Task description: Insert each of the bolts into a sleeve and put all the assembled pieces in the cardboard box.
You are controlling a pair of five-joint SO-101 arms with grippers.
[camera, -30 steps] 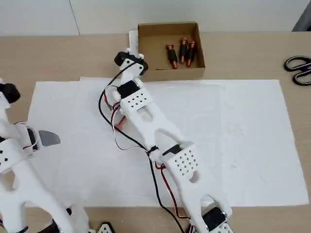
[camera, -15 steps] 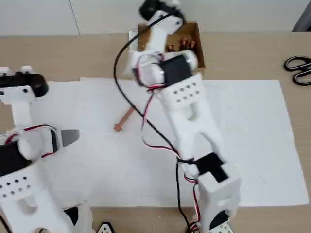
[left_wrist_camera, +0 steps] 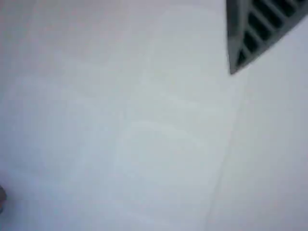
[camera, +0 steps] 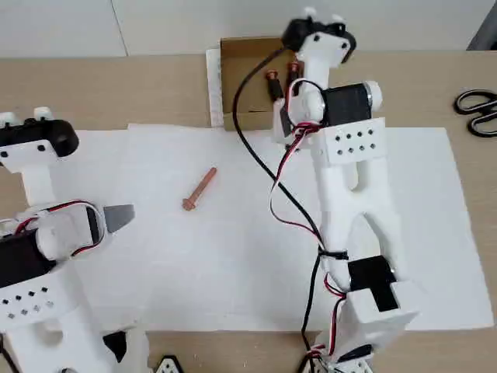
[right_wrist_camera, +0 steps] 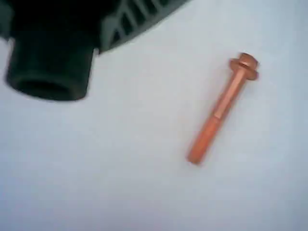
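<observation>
A copper bolt (camera: pixel 199 189) (right_wrist_camera: pixel 222 108) lies alone on the white paper, left of centre. In the right wrist view my right gripper (right_wrist_camera: pixel 91 33) is shut on a black sleeve (right_wrist_camera: pixel 50 67), held well above the paper and off to one side of the bolt. In the high view the right arm (camera: pixel 349 148) stands raised in front of the cardboard box (camera: pixel 229 78) and covers much of it. Two assembled pieces (camera: pixel 275 82) show inside the box. The left gripper's grey finger (camera: pixel 118 216) (left_wrist_camera: pixel 255 33) hangs over the paper's left side, left of the bolt.
White paper (camera: pixel 435 233) covers the middle of the wooden table. Black scissors (camera: pixel 477 109) lie at the far right edge. The right arm's cables (camera: pixel 268 179) hang over the paper between the bolt and the arm.
The right arm has risen from the bolt's spot and swung right, to in front of the box, leaving the bolt uncovered. The left arm has lifted and moved toward the bolt.
</observation>
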